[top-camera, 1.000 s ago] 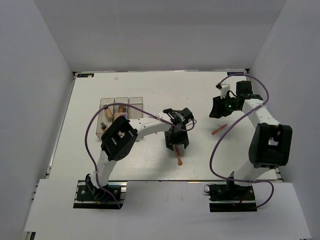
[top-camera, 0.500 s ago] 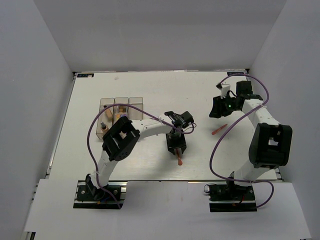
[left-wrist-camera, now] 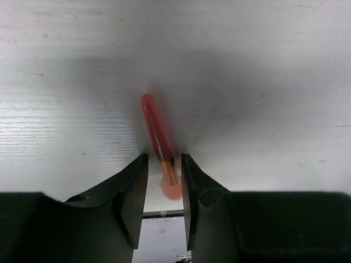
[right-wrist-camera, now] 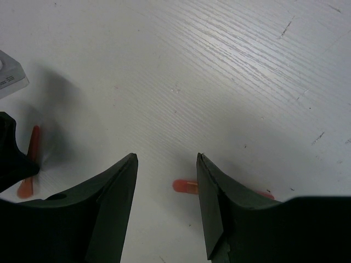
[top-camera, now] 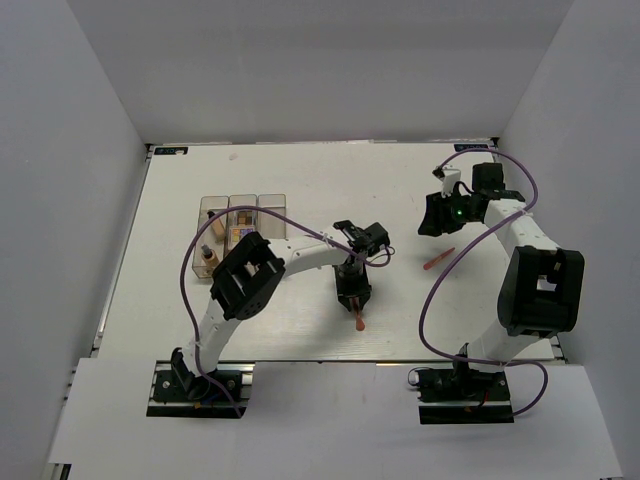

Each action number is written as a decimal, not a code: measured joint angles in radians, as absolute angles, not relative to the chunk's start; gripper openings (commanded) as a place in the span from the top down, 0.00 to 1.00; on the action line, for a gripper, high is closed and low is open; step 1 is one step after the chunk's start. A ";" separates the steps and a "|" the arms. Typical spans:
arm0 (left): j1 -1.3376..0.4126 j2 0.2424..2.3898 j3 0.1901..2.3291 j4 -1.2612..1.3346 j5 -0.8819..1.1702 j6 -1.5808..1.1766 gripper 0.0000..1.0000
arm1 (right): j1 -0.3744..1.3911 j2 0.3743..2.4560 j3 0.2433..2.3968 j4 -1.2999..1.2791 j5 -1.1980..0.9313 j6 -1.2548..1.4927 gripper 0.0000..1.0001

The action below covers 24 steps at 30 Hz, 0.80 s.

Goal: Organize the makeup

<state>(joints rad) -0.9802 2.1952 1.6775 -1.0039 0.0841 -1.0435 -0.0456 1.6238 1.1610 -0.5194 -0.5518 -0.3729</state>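
The clear organizer (top-camera: 243,222) sits toward the left edge of the table (top-camera: 300,170), with bare white board open behind it and to its right. At centre the left gripper (left-wrist-camera: 164,159) points down, jaws narrowed but not quite touching one coral applicator (left-wrist-camera: 157,129) lying flat. The right gripper (right-wrist-camera: 165,158) hangs spread above the second applicator (right-wrist-camera: 185,186), near the right edge; grey walls close three sides

The white table (top-camera: 300,180) carries a clear organizer (top-camera: 243,212). One orange applicator (top-camera: 358,319) lies right of the organizer, nearer the front edge; a second applicator (top-camera: 437,261) lies farther right.
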 measured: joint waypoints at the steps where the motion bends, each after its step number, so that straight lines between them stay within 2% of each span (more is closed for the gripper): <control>1: -0.980 2.200 1.684 -1.011 0.084 -1.039 0.59 | -0.046 1.624 1.161 -0.519 -0.552 -0.373 0.47; 8: -0.980 2.217 1.697 -1.043 0.078 -1.009 0.69 | -0.051 1.624 1.159 -0.512 -0.553 -0.373 0.46; 15: -0.980 2.215 1.694 -1.046 0.075 -0.989 0.88 | -0.055 1.623 1.148 -0.500 -0.557 -0.370 0.47; 24: -0.975 2.182 1.683 -1.052 -0.001 -0.908 0.94 | -0.061 1.619 1.148 -0.498 -0.558 -0.371 0.47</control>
<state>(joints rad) -0.9749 2.1822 1.6829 -1.0519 -0.0010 -0.9081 -0.0612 1.6192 1.1477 -0.4976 -0.5583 -0.3710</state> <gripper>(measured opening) 0.230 0.534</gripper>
